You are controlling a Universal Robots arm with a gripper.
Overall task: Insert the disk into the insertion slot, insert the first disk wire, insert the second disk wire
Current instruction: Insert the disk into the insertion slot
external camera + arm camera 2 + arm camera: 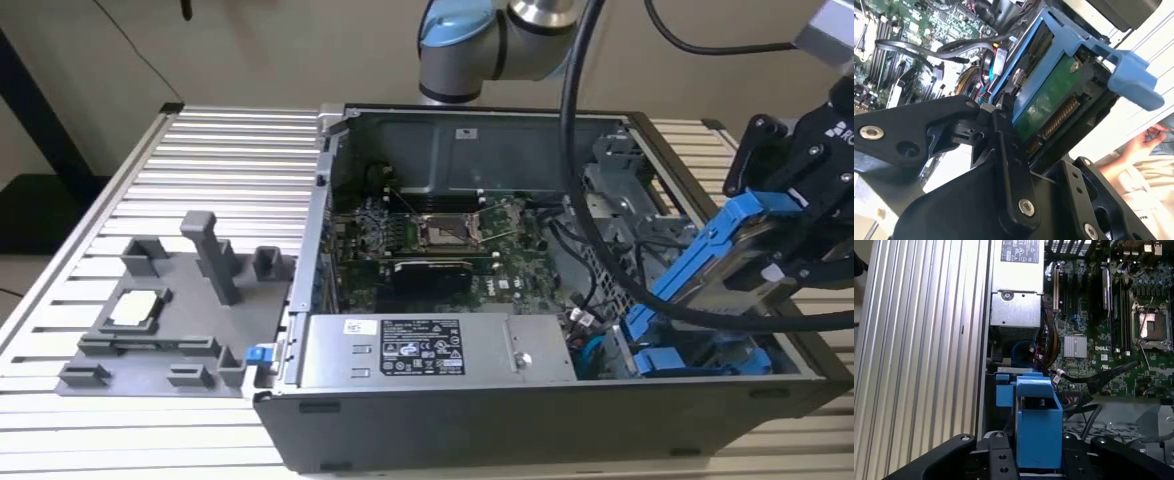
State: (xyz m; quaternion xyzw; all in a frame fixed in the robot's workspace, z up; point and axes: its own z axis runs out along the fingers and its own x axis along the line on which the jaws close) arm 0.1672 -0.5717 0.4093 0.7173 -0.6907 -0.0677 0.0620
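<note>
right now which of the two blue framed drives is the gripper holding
The disk held tilted above the case at the exterior view's right, clamped in the gripper. The other blue-framed drive unit lies low inside the case, untouched.

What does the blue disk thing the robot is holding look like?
The disk is a flat grey metal drive clipped in a bright blue plastic frame. The second wrist view shows its green circuit board. The black pincer grips it, tilted steeply, with its low end reaching into the open PC case at the exterior view's right.
</note>
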